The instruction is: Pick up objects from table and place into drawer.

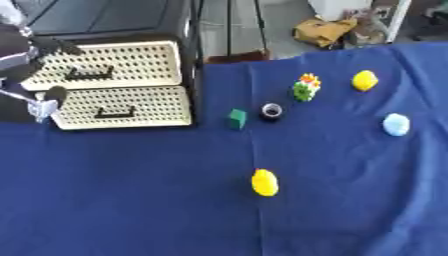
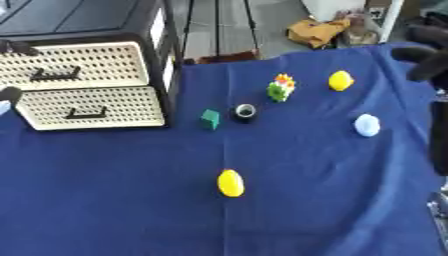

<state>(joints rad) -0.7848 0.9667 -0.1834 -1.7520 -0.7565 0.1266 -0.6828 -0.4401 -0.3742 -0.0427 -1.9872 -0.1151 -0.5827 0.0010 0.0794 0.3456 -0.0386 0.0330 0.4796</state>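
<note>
While left robot hand state unclear | drawers: two | yellow objects: two

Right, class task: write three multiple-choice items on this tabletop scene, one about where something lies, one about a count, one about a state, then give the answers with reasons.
1. Where does the green block lie?
A. Beside the black ring, on its drawer-unit side
B. Inside a drawer
C. At the cloth's near edge

2. How many yellow objects lie on the blue cloth?
A. One
B. Two
C. Four

3. What state are the two cream drawers in?
A. Both shut
B. Top one pulled out
C. Both removed

Answers:
1 A, the block sits just left of the ring.
2 B, one yellow object lies far right, another nearer the front.
3 A, both perforated fronts sit flush in the unit.
</note>
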